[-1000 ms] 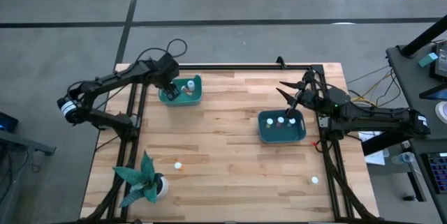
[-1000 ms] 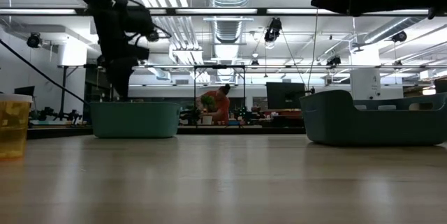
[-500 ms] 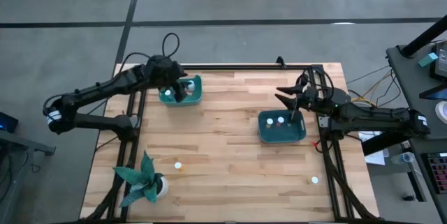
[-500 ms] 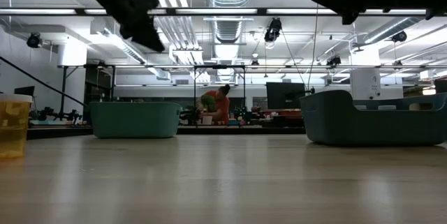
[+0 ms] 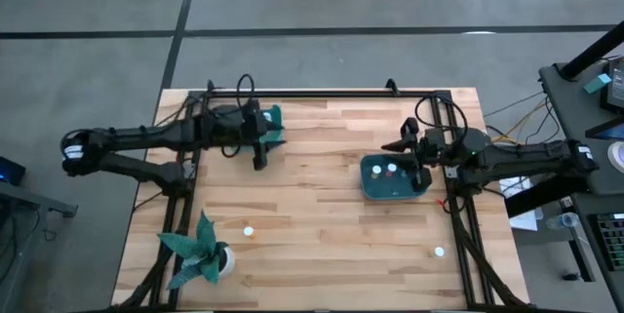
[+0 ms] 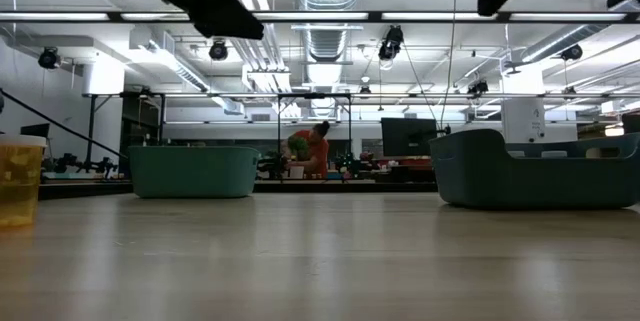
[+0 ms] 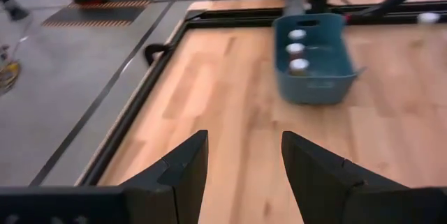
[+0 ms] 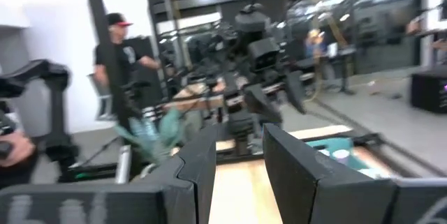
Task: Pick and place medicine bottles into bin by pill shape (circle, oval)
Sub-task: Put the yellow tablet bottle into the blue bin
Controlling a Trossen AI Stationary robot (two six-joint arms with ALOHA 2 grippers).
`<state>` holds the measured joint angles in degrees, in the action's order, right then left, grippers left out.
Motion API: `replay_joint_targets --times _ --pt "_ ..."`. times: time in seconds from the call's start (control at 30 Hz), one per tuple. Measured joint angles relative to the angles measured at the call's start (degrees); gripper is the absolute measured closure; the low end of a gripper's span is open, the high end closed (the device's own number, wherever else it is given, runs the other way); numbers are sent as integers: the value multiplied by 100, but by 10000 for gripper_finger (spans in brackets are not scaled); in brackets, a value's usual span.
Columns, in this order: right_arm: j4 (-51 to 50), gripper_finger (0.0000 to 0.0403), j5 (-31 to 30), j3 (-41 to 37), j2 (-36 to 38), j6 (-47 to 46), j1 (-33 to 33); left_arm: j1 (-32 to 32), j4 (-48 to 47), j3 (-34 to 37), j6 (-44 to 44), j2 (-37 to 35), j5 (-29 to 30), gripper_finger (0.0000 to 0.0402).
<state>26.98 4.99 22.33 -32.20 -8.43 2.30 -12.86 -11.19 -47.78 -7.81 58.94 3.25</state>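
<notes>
- Medicine bottles (image 7: 295, 47) are tiny clear cylinders with white caps; I judge them light, stiff and smooth, so easy to knock over or send rolling, and likely to slip from a loose pinch.
- Best hold, in my view: come straight down and close the fingers across the round body just under the cap, squarely, so the bottle does not twist out.
- Count in the right-hand teal bin (image 5: 370, 188): three bottles, standing in a row, clearest in the left wrist view.
- Count loose on the table (image 5: 322, 215): two, well apart. One bottle (image 5: 248, 231) stands near the paper plant (image 5: 200, 253); another bottle (image 5: 439, 251) stands near the front right corner.
- Left-hand teal bin (image 5: 274, 116): only a corner shows beside the left arm, so what it holds cannot be counted.
- Bins: two. Plants: one.
- Left gripper (image 7: 244, 140): above the table just in front of the left-hand bin, fingers spread apart with nothing between them.
- Right gripper (image 8: 239, 135): above the right-hand bin, fingers set narrowly apart, nothing visible between them.
- Pill shape cannot be read on any bottle, so which bin suits the two loose ones is not clear.
</notes>
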Motion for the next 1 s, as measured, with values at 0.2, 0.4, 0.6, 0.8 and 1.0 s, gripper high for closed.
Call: replay_joint_targets --times 0.2,0.4,0.6,0.8,1.0 --pt "-588 294 0 645 -569 -257 -607 404 789 237 10 114 -11 235" --pt "-1645 294 0 1488 -1309 -925 -1127 507 956 245 -2 183 -11 235" --pt "-3102 294 -1 2462 -2096 -1878 -1562 505 993 245 -59 181 -7 235" --pt "-5016 294 -4 3340 -2809 -3303 -1879 505 1023 245 -207 181 -4 235" --pt "-6883 294 -2 3962 -3359 -4910 -2330 505 1557 245 -632 159 2 235"
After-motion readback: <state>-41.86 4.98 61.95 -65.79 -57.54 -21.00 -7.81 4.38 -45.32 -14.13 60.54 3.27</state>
